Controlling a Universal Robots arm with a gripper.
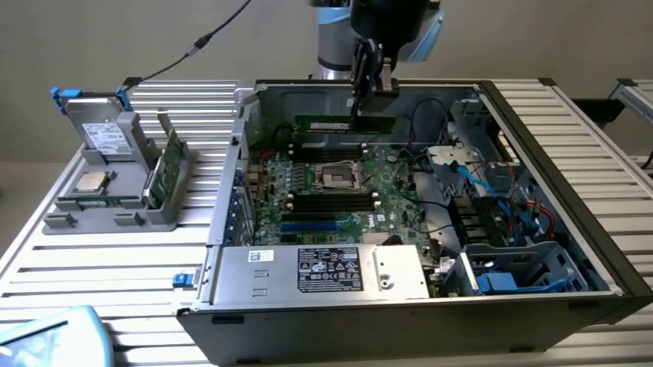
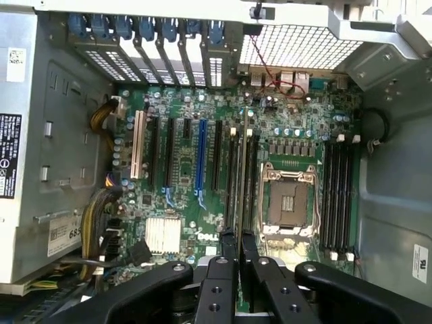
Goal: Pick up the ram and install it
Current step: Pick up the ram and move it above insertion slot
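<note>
1. The gripper [image 1: 359,109] is clamped on the ram [image 1: 345,124]. Its fingers pinch the stick's upper edge a little off the middle, so the green board hangs directly below the fingertips, white label facing outward.
2. The pick-up is done: the ram rests on nothing and is held in the air inside the open computer case [image 1: 408,329].
3. The install is not done. The stick hangs above the motherboard [image 1: 393,195], clear of it, and sits in no slot.
4. In the wrist view the ram [image 2: 241,182] runs edge-on straight out from between the fingers [image 2: 219,283]. It lies over the bank of black memory slots [image 2: 229,169] just beside the CPU socket [image 2: 289,202].
5. Judged from that, the stick looks roughly lined up with a slot beneath the gripper. What is left is the seating itself.
</note>
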